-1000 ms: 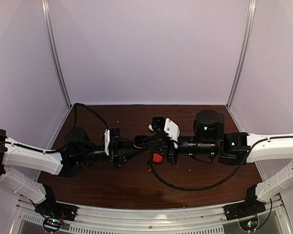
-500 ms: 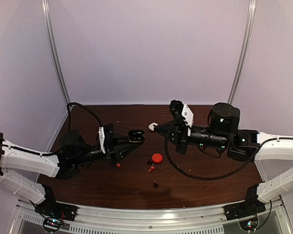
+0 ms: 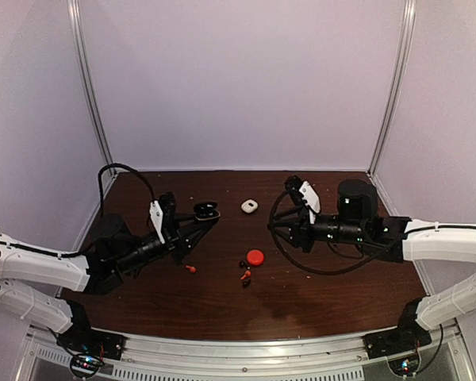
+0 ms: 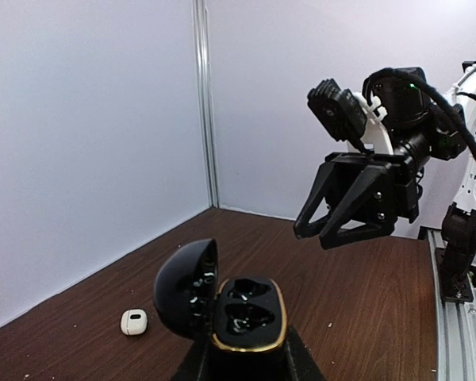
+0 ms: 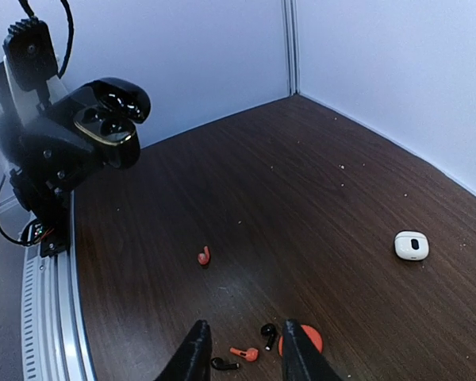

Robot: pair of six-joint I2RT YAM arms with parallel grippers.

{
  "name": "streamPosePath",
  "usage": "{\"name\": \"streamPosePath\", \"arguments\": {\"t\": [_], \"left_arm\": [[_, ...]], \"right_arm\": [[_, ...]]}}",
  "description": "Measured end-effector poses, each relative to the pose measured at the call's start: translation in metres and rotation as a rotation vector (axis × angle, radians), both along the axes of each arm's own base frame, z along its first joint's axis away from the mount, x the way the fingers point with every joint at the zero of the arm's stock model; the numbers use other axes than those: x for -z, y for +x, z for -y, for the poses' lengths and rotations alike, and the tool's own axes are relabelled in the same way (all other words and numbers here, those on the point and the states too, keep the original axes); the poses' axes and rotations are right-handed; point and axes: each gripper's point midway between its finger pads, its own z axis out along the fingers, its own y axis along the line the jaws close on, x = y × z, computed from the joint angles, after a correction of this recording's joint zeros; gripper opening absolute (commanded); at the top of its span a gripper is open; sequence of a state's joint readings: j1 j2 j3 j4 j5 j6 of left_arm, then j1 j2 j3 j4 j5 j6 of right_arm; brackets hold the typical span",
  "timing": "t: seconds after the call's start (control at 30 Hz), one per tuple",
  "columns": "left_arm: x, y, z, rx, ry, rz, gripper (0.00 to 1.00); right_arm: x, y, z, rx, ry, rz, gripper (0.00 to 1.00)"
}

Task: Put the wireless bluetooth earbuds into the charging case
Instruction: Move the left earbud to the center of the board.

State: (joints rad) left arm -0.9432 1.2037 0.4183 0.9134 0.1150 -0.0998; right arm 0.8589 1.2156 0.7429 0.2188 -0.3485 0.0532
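Wooden table (image 3: 222,309), open black case (image 4: 242,313) aloft

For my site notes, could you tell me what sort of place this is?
Probably a lab robot test cell: plain white walls, aluminium posts, and two arms bolted to a dark wooden table.

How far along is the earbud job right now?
Done: the black case is open, gripped by the left end effector. In hand: only that case; the right end effector is open and empty. Left: two red earbuds and two black earbuds lie loose on the table.
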Motion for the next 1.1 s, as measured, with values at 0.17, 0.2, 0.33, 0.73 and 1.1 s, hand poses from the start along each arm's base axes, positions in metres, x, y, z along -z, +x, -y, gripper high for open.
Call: {"name": "streamPosePath", "arguments": {"t": [0.17,0.2,0.33,0.73,1.1], "left_arm": [[0.011,0.0,-0.007,-0.016,0.004,-0.043,0.0],[0.012,0.0,-0.007,-0.017,0.007,-0.054,0.0],[0.013,-0.002,-0.011,-0.019,0.008,-0.08,0.0],[0.028,-0.118,0.016,0.5,0.194,0.133,0.0],[0.046,-0.172,0.009,0.659,0.353,0.284,0.0]], "right_arm": [[0.022,-0.012,0.001,-0.046,-0.055,-0.079,0.4],[0.026,-0.015,-0.001,-0.056,-0.067,-0.092,0.39],[0.061,-0.022,-0.016,-0.102,-0.208,-0.192,0.39],[0.095,-0.032,-0.022,-0.184,-0.338,-0.243,0.4],[0.113,-0.041,-0.012,-0.212,-0.378,-0.268,0.4]]}}
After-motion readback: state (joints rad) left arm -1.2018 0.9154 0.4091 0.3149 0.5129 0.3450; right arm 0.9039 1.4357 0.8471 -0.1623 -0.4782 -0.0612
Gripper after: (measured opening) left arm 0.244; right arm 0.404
